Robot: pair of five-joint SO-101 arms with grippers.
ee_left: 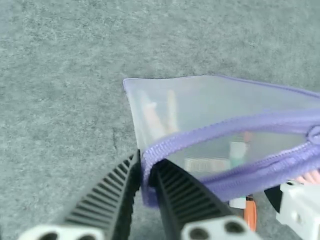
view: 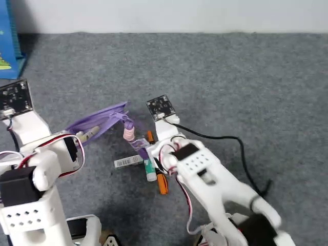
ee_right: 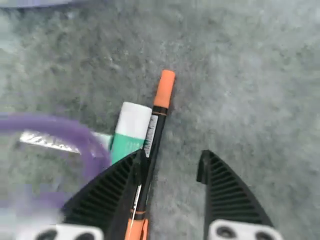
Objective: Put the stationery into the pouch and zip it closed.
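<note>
My left gripper (ee_left: pixel 146 176) is shut on a corner of the purple see-through pouch (ee_left: pixel 210 115), gripping it by the zipper edge and holding it tilted above the carpet. In the high view the pouch (view: pixel 100 119) hangs from the left gripper (view: pixel 88 134), with a purple strap (view: pixel 128 123) trailing toward the stationery. My right gripper (ee_right: pixel 172 160) stands open low over the pile. An orange pen (ee_right: pixel 157 120) runs along the inside of one finger, and a white and green glue stick (ee_right: pixel 131 131) lies beside it. Nothing is between the jaws.
A barcoded stick (view: pixel 128 162) and a pink piece (view: pixel 129 134) lie in the pile on the grey carpet (view: pixel 246 82). A black cable (view: pixel 241 154) trails to the right. A blue box (view: pixel 7 46) stands at the far left.
</note>
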